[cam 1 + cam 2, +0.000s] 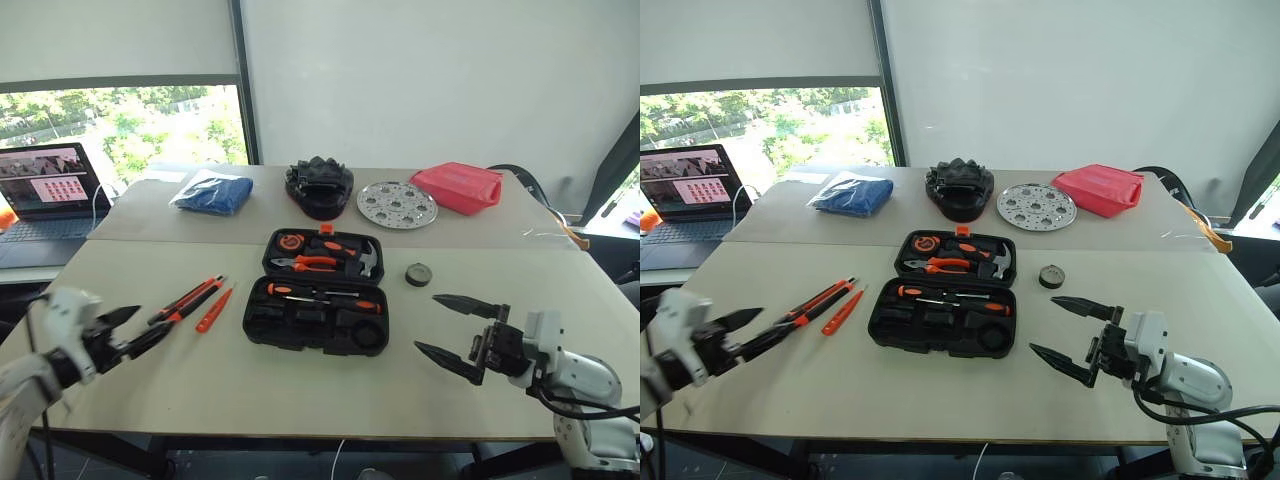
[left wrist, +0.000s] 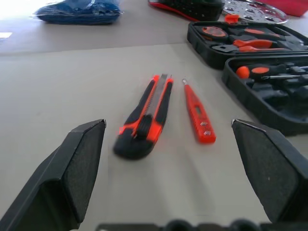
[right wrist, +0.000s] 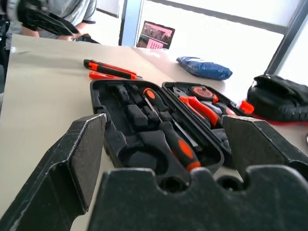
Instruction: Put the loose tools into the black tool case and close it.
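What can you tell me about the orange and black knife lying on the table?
The utility knife is long and slim, with a black body, bright orange edges and a grey strip running down its middle. It looks like plastic. It lies flat on the pale table, to the robot's left of the open black tool case. A thin orange pen-like tool lies close beside it, not touching. Nothing holds the knife; the left gripper is open before it.

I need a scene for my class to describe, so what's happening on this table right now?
A two-armed robot is packing a black tool case, which lies open with screwdrivers already in it. Both grippers are open and hold nothing: the left gripper hovers near a black-orange utility knife and a slim orange pen-like tool lying loose beside the case, and the right gripper hangs on the other side, near a small dark round disc.
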`<state>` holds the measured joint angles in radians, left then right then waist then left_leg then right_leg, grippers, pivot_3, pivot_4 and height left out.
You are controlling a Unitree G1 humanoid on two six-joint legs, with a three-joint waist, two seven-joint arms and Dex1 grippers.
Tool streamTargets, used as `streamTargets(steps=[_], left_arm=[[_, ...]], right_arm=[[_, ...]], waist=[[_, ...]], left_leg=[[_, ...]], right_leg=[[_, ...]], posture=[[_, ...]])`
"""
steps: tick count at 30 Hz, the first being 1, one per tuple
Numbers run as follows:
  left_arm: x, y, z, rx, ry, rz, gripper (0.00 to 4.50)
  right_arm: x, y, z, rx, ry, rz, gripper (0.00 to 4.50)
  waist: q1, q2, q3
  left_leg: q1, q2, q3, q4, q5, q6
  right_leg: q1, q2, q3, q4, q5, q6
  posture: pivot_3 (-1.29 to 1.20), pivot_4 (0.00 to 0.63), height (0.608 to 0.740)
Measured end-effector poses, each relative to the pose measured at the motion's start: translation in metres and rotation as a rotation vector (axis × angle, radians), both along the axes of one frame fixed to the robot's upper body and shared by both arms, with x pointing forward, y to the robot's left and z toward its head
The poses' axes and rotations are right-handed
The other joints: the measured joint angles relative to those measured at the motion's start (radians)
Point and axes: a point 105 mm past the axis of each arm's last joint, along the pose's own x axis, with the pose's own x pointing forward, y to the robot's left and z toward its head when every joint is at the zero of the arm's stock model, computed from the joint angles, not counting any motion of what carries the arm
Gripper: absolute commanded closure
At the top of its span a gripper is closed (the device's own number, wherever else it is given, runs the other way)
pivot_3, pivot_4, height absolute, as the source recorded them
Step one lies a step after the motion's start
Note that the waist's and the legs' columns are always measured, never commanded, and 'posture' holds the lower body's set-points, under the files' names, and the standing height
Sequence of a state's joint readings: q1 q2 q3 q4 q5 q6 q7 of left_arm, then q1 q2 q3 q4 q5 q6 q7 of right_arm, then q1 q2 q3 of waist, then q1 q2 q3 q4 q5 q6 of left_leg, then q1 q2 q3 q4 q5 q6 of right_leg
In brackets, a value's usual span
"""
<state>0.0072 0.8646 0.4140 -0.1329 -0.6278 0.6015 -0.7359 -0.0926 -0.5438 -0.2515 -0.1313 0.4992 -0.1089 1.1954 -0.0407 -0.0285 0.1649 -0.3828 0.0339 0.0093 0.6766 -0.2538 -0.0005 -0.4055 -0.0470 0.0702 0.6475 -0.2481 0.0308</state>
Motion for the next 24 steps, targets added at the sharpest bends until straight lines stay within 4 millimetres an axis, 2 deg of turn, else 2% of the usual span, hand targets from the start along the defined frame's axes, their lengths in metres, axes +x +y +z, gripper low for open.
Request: streamTargets(steps=[2, 4, 8, 14, 18, 19, 20, 24], left_arm=[[0.019, -0.017, 0.006, 0.011, 0.055, -0.007, 0.00], [0.028, -0.025, 0.006, 0.031, 0.119, -0.001, 0.00], [0.044, -0.042, -0.005, 0.088, 0.245, 0.033, 0.00], [0.057, -0.055, -0.026, 0.137, 0.368, 0.078, 0.00], [0.066, -0.062, -0.027, 0.108, 0.366, 0.088, 0.00], [0.068, -0.063, -0.027, 0.102, 0.365, 0.093, 0.52], [0.070, -0.065, -0.028, 0.095, 0.364, 0.098, 0.66], [0.073, -0.061, -0.031, 0.104, 0.359, 0.118, 2.16]], right_arm=[[0.002, 0.007, 0.007, 0.004, -0.013, 0.024, 0.04], [0.002, 0.011, 0.007, 0.003, -0.005, 0.040, 0.04], [0.003, 0.013, 0.007, -0.002, 0.001, 0.048, 0.04], [0.002, 0.015, 0.009, -0.004, -0.008, 0.050, 0.04], [-0.001, 0.014, 0.005, -0.007, 0.008, 0.039, 0.04], [-0.002, 0.014, 0.003, -0.007, 0.014, 0.039, 0.00], [-0.003, 0.014, 0.002, -0.008, 0.021, 0.038, 0.00], [-0.008, 0.015, 0.000, -0.017, 0.022, 0.041, 0.00]], waist=[[0.000, 0.000, 0.000], [-0.003, 0.000, 0.000], [0.000, 0.000, 0.000], [0.004, 0.000, 0.001], [0.008, 0.000, 0.000], [0.012, 0.000, 0.000], [0.017, 0.000, 0.000], [0.023, 0.000, 0.000]], left_leg=[[-0.001, 0.001, -0.002, -0.001, 0.000, 0.000], [-0.002, 0.001, -0.003, -0.001, -0.001, -0.001], [-0.005, 0.000, -0.003, -0.001, -0.002, -0.002], [-0.005, 0.000, -0.003, 0.000, -0.002, -0.002], [-0.004, -0.001, -0.004, 0.000, -0.002, -0.002], [-0.004, -0.001, -0.004, 0.000, -0.002, -0.002], [-0.003, -0.001, -0.004, 0.001, -0.002, -0.002], [-0.001, -0.001, -0.003, 0.001, -0.002, -0.002]], right_leg=[[-0.001, 0.001, 0.000, 0.000, 0.000, 0.000], [-0.001, 0.002, 0.000, 0.000, 0.000, -0.001], [-0.004, 0.002, 0.000, 0.000, 0.000, -0.001], [-0.004, 0.002, 0.000, 0.000, 0.000, -0.001], [-0.003, 0.002, 0.000, 0.000, 0.000, -0.001], [-0.003, 0.002, 0.000, 0.000, 0.000, -0.001], [-0.001, 0.002, 0.000, 0.000, 0.000, 0.000], [0.000, 0.002, 0.000, 0.000, 0.000, 0.000]], posture=[[0.00, 0.150, 0.740], [0.00, 0.150, 0.740], [0.00, 0.150, 0.740], [0.00, 0.150, 0.740], [0.00, 0.150, 0.740], [0.00, 0.150, 0.740], [0.00, 0.150, 0.740], [0.00, 0.150, 0.740]])
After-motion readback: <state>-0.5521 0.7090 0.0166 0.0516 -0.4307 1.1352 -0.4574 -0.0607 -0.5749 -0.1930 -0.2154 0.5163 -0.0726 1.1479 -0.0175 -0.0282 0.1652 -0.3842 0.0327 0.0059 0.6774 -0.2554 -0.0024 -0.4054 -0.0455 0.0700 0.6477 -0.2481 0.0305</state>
